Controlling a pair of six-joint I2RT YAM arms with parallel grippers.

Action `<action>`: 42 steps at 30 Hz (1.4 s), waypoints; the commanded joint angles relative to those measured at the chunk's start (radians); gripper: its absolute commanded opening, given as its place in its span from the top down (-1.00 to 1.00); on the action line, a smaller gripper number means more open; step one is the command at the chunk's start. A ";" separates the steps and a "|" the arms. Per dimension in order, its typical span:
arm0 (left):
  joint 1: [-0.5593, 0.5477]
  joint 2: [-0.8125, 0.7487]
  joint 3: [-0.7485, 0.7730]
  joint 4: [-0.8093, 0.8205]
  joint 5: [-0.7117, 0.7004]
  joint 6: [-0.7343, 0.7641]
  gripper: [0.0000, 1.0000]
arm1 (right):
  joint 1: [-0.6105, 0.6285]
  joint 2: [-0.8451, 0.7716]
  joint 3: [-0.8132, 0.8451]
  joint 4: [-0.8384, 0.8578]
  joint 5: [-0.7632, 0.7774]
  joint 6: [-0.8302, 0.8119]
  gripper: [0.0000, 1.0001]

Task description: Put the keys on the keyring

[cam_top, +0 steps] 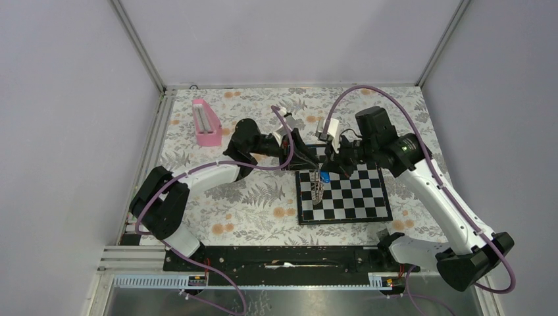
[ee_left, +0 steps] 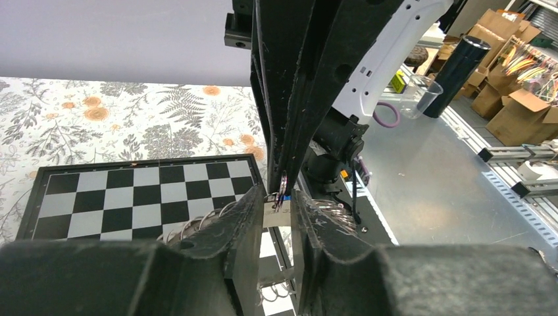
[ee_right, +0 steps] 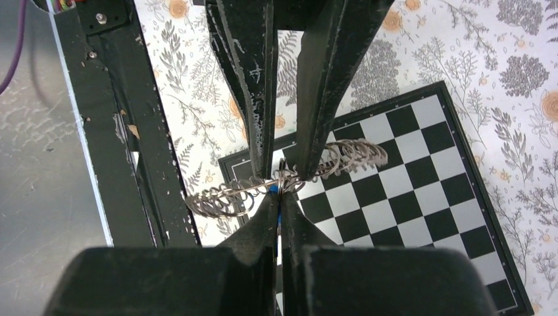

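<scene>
Both grippers meet in the air over the chessboard, at its 11 o'clock corner. The right gripper comes in from 3 o'clock with its jaws fully closed, pinching the key so it can be fed on; the blue head shows at the tips. The left gripper comes from 9 o'clock, jaws a narrow gap apart, with the ring passing between them. Can't tell if it actually grips. The ring hangs off the table, likely to keep its band reachable. Threading looks unfinished.
</scene>
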 commanded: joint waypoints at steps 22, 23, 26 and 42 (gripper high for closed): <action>-0.028 -0.016 0.013 0.010 0.052 0.080 0.51 | 0.086 0.139 0.192 -0.200 0.162 -0.018 1.00; -0.028 -0.016 0.016 -0.005 0.052 0.091 0.51 | 0.087 0.139 0.192 -0.201 0.161 -0.018 1.00; -0.029 -0.016 0.025 -0.051 0.053 0.129 0.50 | 0.086 0.142 0.199 -0.203 0.157 -0.018 1.00; -0.031 0.000 0.031 -0.009 0.053 0.094 0.78 | 0.087 0.146 0.179 -0.184 0.138 -0.011 1.00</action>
